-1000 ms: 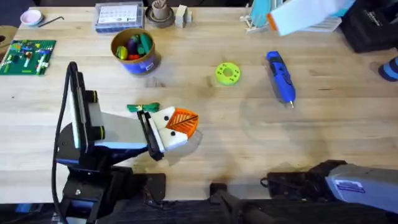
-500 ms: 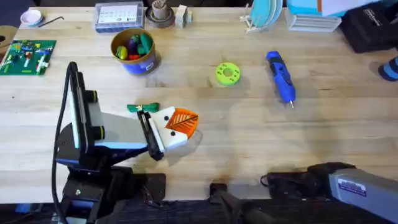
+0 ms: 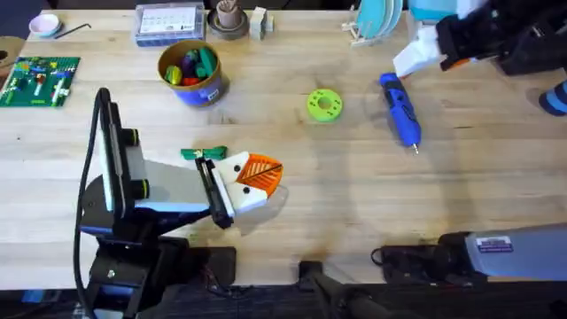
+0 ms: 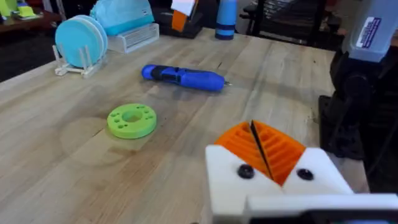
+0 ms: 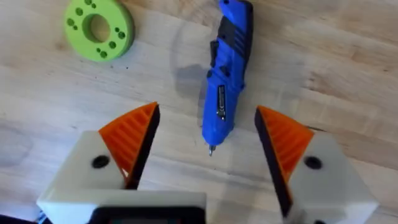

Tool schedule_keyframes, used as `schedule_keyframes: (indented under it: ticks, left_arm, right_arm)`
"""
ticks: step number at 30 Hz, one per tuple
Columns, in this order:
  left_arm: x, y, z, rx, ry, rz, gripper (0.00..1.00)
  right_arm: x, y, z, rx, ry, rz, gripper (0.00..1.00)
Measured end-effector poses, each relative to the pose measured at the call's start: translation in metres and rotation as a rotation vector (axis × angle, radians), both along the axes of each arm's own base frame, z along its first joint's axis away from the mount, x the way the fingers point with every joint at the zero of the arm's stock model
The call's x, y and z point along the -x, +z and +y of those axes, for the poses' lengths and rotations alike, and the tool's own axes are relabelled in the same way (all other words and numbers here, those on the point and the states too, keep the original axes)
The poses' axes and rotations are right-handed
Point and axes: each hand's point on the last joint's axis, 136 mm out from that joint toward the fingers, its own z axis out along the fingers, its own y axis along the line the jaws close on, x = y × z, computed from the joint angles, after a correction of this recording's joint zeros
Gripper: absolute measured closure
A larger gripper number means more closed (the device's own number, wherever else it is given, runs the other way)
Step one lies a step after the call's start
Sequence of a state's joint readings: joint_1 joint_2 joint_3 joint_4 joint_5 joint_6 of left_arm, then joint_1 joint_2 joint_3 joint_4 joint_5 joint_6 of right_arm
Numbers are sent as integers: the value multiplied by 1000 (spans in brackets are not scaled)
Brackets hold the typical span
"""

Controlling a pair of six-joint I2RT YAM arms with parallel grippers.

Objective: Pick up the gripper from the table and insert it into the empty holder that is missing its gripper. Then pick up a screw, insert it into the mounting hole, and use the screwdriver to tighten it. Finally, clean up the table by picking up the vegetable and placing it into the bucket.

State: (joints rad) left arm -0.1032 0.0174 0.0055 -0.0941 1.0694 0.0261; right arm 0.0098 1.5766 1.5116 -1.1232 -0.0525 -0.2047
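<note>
Across the worktop [image 3: 310, 204], right arm reaching from the near-right corner toward the far-right one; white label on its link [image 3: 494, 244], lettering too small to read. Right gripper [image 3: 430, 58] now in above the screwdriver [image 3: 400, 108], up from the far edge half a second back; jaws spread wide, holding nothing, straddling the blue body [image 5: 227, 74]. Left arm folded low near the near-left corner, unmoved; left gripper [image 3: 261, 173] held above the wood, jaws pressed together on nothing. Bucket [image 3: 190, 71] toward the far-left. Vegetable [image 3: 204, 153] just beside the left gripper.
</note>
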Motion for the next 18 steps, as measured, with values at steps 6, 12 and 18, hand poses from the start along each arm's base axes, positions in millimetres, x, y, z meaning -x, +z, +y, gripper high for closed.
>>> schedule_keyframes:
  ticks: [6, 12, 18]
  left_arm:
    - [0, 0, 0, 0, 0, 0, 997]
    - [0, 0, 0, 0, 0, 0, 997]
    - [0, 0, 0, 0, 0, 0, 997]
  right_arm:
    - [-14, -42, -3, 10, -9, 102, 8]
    - [-29, -80, -16, 57, -32, 165, 7]
    - [-38, -104, -24, 83, -46, 192, 8]
